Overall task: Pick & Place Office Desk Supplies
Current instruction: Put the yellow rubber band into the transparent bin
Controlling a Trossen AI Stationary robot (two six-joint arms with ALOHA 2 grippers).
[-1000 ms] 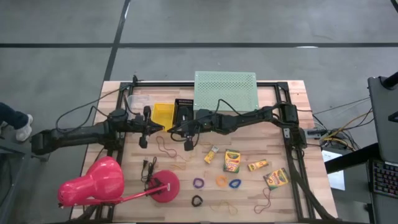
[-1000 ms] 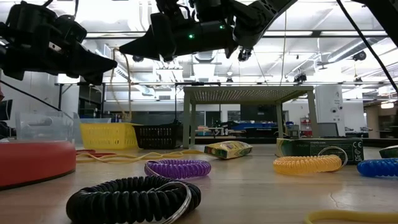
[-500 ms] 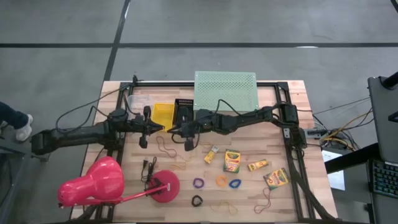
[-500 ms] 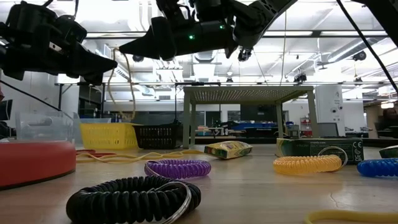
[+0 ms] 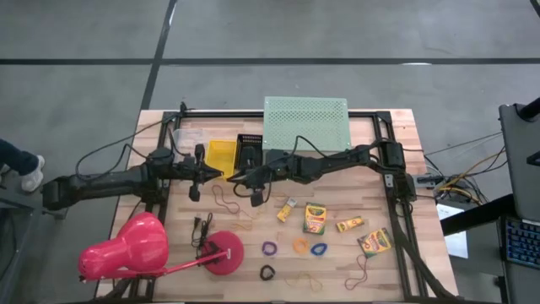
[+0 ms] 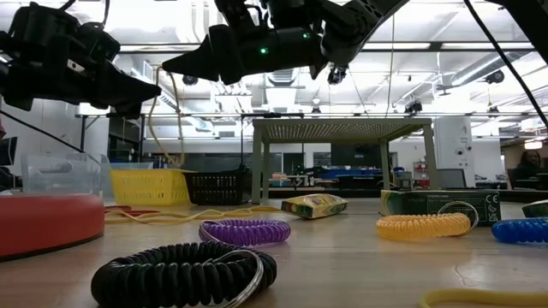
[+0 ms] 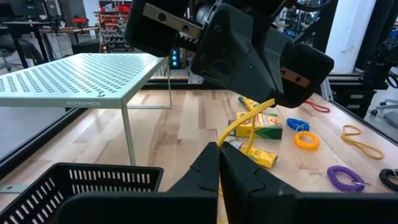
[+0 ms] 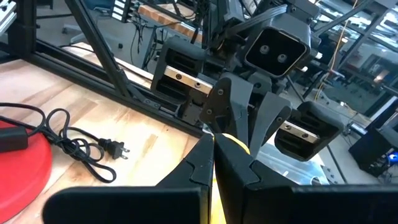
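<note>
L gripper [image 5: 221, 175]: fingers pressed together on yellow rubber band [image 7: 245, 118], above yellow basket [image 5: 222, 157] nr back edge of table [image 5: 405, 270].
R gripper [image 5: 237, 177]: pinching same band, opposite end.
Left to do: crayon boxes [image 5: 315, 218], coil rings [image 5: 295, 246], tan bands [image 5: 305, 279] loose toward front edge.
Progress: early, in my judgement.

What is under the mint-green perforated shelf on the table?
In the low view, bare tabletop shows between the legs of the shelf, with nothing visible standing there. From above, its perforated top covers that area, so small flat items cannot be excluded.
</note>
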